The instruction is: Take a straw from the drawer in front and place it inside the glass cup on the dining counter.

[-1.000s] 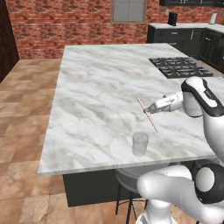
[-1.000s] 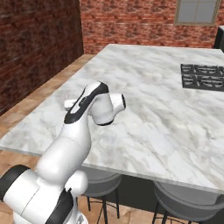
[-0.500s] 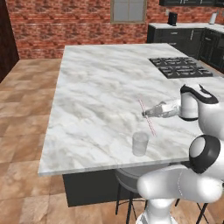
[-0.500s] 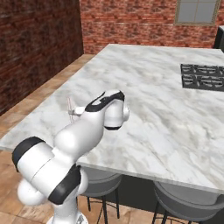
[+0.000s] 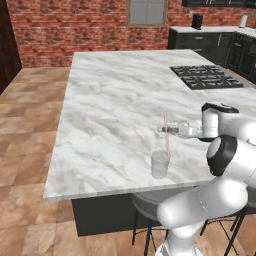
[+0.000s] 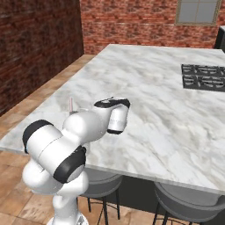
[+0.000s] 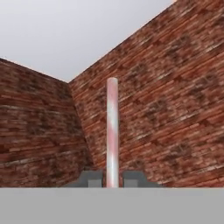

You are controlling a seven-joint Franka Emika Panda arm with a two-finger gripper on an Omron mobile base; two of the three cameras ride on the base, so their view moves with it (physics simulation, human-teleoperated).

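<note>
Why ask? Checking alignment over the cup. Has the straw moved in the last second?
Yes. Against the unmoved glass cup in the left base view, the straw swung from tilted to nearly upright, its lower end shifting left toward the rim.

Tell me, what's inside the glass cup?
The straw's lower end looks to be only at the rim of the glass cup on the counter, with the pincer gripping it. The cup itself looks empty.

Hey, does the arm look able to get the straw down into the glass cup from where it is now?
Probably yes. The fingers hold the straw nearly upright, its lower end at the glass cup rim. The cup's mouth is open, with bare dining counter around it.
</note>
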